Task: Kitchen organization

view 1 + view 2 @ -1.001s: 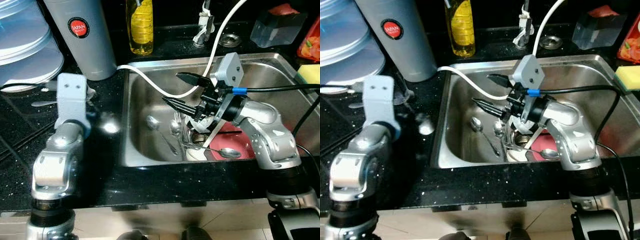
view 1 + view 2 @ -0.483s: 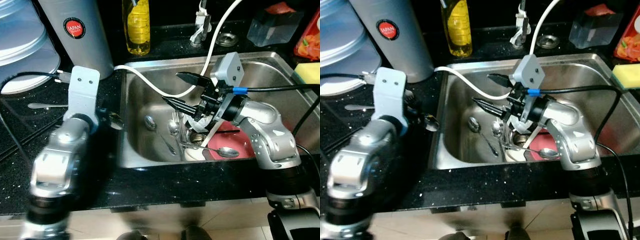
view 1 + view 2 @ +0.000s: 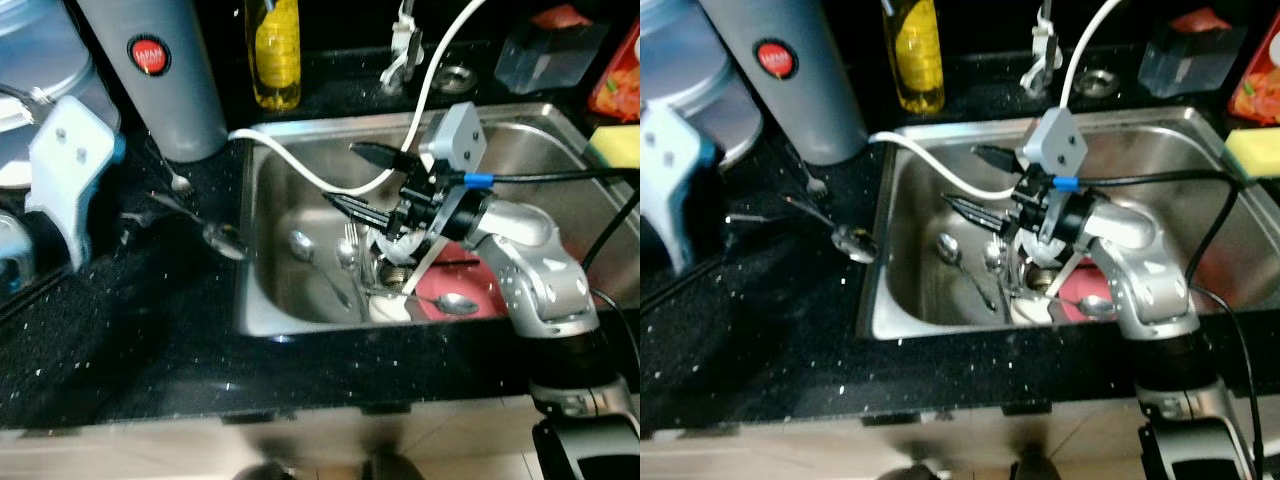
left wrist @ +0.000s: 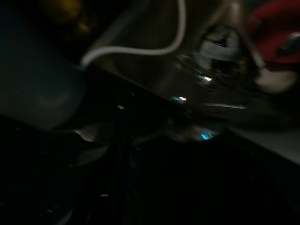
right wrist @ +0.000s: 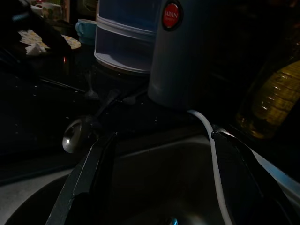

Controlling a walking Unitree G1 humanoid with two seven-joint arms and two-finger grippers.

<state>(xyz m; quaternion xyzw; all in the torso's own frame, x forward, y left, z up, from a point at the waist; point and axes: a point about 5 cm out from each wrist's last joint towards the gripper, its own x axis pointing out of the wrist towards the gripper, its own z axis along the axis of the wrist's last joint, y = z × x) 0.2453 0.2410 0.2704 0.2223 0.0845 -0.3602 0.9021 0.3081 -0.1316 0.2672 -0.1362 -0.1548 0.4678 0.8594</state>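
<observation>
While on counter — shiny spoon point(image 3: 222, 238); R tool point(image 3: 362, 180) spread wide — over sink point(image 3: 300, 140).

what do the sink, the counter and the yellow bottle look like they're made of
Sink: brushed stainless steel by the look, grey with soft reflections along its walls.
Counter: black polished stone, probably granite, glossy with small bright flecks.
Yellow bottle: seemingly clear plastic, with ribbed sides and yellow liquid showing through; glass cannot be ruled out.

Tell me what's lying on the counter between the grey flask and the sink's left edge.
A spoon, bowl toward the sink, below the grey flask, in both eye views.
</observation>
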